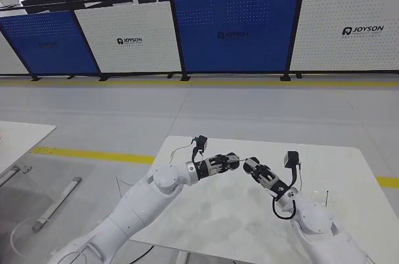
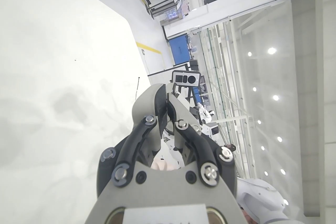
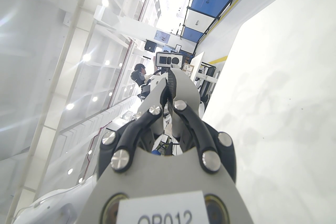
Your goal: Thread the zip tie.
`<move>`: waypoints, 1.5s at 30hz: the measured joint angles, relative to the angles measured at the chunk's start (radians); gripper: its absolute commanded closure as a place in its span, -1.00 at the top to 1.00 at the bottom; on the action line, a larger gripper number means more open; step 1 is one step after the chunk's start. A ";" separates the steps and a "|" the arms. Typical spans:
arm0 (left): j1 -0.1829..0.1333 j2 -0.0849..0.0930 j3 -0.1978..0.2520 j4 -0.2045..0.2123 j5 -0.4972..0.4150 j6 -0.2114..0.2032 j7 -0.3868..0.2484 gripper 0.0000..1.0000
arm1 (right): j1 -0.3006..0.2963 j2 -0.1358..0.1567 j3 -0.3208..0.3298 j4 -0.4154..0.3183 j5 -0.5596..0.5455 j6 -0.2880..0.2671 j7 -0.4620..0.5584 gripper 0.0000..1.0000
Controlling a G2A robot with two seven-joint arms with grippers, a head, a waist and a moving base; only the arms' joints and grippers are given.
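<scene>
A thin black zip tie (image 1: 327,196) lies straight on the white table (image 1: 331,158) near its right side, and appears as a dark line (image 2: 138,86) past my left gripper. My left gripper (image 1: 234,160) and right gripper (image 1: 250,164) hover tip to tip above the middle of the table, well away from the tie. The left gripper (image 2: 166,100) is shut, pads pressed together, with a thin dark thing between them. The right gripper (image 3: 168,83) is shut as well, and holds the other end of that thin thing. A short dark line bridges the two tips in the top view.
The table's far edge (image 1: 252,140) and rounded corners border a grey floor with a yellow line (image 1: 87,155). A second white table (image 1: 14,135) stands off to the left. Blue and white panels (image 1: 232,33) line the back.
</scene>
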 measured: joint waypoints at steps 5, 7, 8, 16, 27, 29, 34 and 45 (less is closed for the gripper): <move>0.006 -0.002 -0.007 -0.005 0.004 0.005 -0.005 -0.26 | 0.000 0.000 0.000 0.000 0.000 0.000 0.000 -1.00; 0.009 -0.003 -0.010 -0.008 0.004 0.007 -0.008 0.40 | 0.000 0.000 0.000 0.000 0.000 0.000 0.000 -1.00; 0.010 -0.003 -0.012 -0.010 0.004 0.007 -0.009 0.56 | 0.000 0.000 0.000 0.000 0.000 0.000 0.000 -1.00; 0.022 -0.005 -0.034 -0.019 0.016 0.001 0.020 1.00 | -0.001 0.000 0.000 0.000 0.000 0.000 -0.001 -1.00; 0.047 -0.006 -0.035 -0.044 0.102 -0.004 0.074 1.00 | -0.028 -0.009 0.017 -0.027 0.005 0.044 -0.050 -1.00; 0.047 -0.006 -0.035 -0.044 0.102 -0.004 0.074 1.00 | -0.028 -0.009 0.017 -0.027 0.005 0.044 -0.050 -1.00; 0.053 -0.008 -0.032 -0.054 0.122 0.006 0.093 1.00 | -0.028 -0.008 0.017 -0.027 0.005 0.044 -0.050 -1.00; 0.041 -0.027 -0.024 -0.021 0.105 0.022 0.114 -0.66 | -0.028 -0.008 0.017 -0.027 0.005 0.044 -0.050 -1.00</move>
